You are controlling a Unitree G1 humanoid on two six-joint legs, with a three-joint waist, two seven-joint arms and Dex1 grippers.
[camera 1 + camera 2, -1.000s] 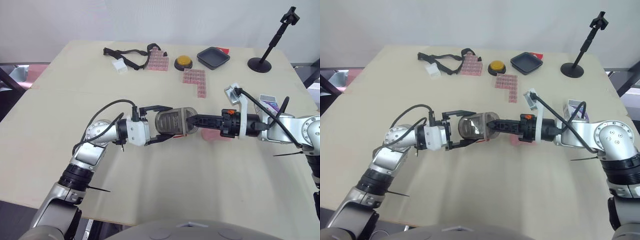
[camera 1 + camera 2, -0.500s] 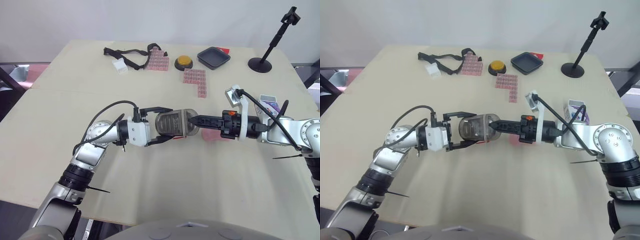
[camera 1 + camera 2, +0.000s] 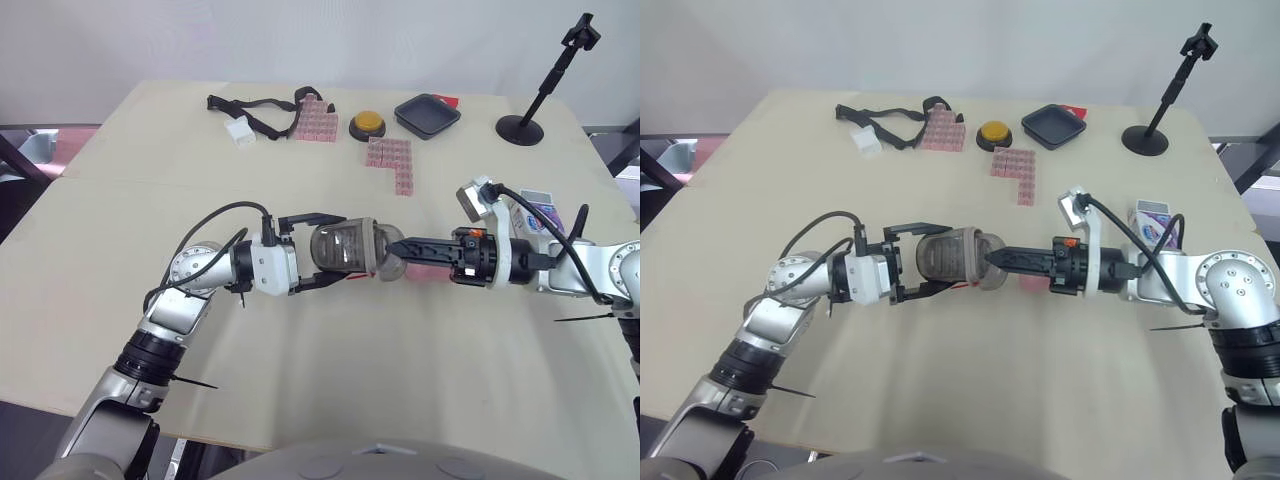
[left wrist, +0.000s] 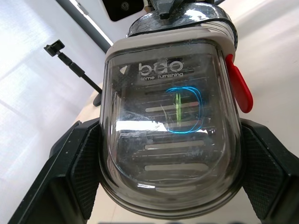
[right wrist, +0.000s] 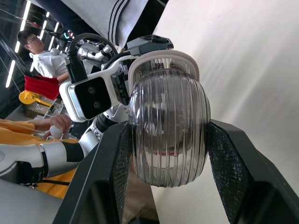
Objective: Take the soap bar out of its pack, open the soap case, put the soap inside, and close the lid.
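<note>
A clear grey soap case (image 3: 345, 248) with a white rim and a red latch (image 4: 238, 88) is held above the table, my left gripper (image 3: 343, 250) shut around its base (image 4: 170, 135). From the right, my right gripper (image 3: 393, 247) is shut on the case's ribbed lid (image 5: 169, 126), which sits between its two fingers and stands slightly off the rim at that end (image 3: 388, 264). The pink soap bar (image 3: 432, 272) lies on the table below the right gripper's fingers. Its purple and white pack (image 3: 540, 208) lies near the right forearm.
At the back of the table (image 3: 330, 380) lie a black strap (image 3: 250, 105) with a white plug, two pink block sheets (image 3: 390, 160), a yellow button (image 3: 367, 124), a black tray (image 3: 427, 114) and a black stand (image 3: 520, 128). People appear behind the lid in the right wrist view.
My right gripper has drawn back to the right, and the lid end of the case has come away a little from the base. The left gripper has held still.
</note>
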